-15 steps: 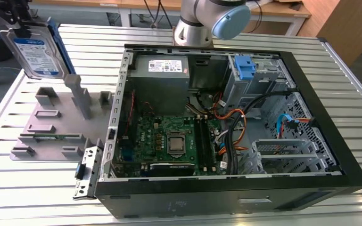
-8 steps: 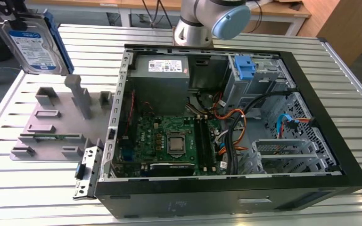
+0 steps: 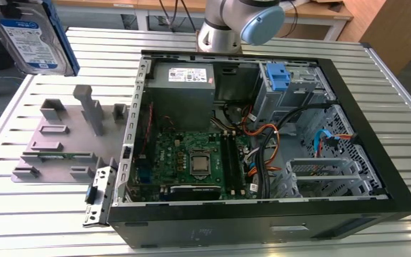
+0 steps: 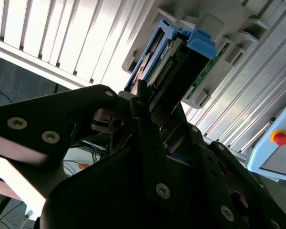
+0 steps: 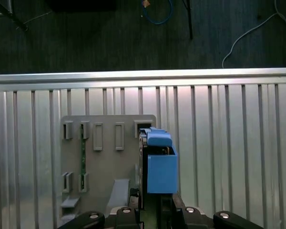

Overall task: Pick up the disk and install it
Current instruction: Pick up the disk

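Above grey fixture plate (image 5: 109, 157), wrist pointing down w/ disk (image 3: 30, 38) on edge betw. clenched jaws.

A work table of ribbed silver metal slats (image 3: 41, 214) is seen in the exterior view. An open black computer case (image 3: 227, 231) is laid on its side upon it. A grey holder plate (image 3: 59, 142) is set just beside the case, toward the exterior view's left.

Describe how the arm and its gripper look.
The arm is a silver-grey metal tube with a rounded joint and a pale blue cap. The gripper is matte black, built of angular linked plates fastened with silver screw heads.
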`<state>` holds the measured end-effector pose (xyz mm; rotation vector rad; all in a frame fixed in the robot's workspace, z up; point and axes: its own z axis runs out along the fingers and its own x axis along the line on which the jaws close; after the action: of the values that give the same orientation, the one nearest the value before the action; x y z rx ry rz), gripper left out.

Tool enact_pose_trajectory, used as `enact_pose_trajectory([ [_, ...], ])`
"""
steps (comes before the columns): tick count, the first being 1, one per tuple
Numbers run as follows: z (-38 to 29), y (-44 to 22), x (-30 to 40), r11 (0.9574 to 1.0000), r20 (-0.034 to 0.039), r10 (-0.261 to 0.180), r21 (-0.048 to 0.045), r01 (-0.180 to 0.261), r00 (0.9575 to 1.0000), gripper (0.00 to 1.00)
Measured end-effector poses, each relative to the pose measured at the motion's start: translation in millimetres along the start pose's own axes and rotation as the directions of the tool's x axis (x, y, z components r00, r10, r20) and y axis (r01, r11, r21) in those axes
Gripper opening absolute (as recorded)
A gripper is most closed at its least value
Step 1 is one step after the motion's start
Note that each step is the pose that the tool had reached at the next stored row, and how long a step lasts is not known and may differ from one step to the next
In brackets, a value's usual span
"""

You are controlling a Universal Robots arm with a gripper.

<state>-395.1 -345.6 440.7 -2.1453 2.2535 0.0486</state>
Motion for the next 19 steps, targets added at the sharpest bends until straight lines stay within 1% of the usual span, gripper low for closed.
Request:
enact_pose_trajectory([
  [9,-34.0,0.1,-1.5,1.0000,0.0000,0.000,0.0000,0.000,1.0000,0.35],
  [13,-46.2,0.1,-2.0,1.0000,0.0000,0.000,-0.0001,0.000,1.0000,0.35],
  [15,-49.6,0.1,-2.1,1.0000,0.0000,0.000,-0.0002,0.000,1.0000,0.35],
  [19,-49.9,0.1,-2.2,1.0000,0.0000,0.000,0.0000,0.000,1.0000,0.35],
])
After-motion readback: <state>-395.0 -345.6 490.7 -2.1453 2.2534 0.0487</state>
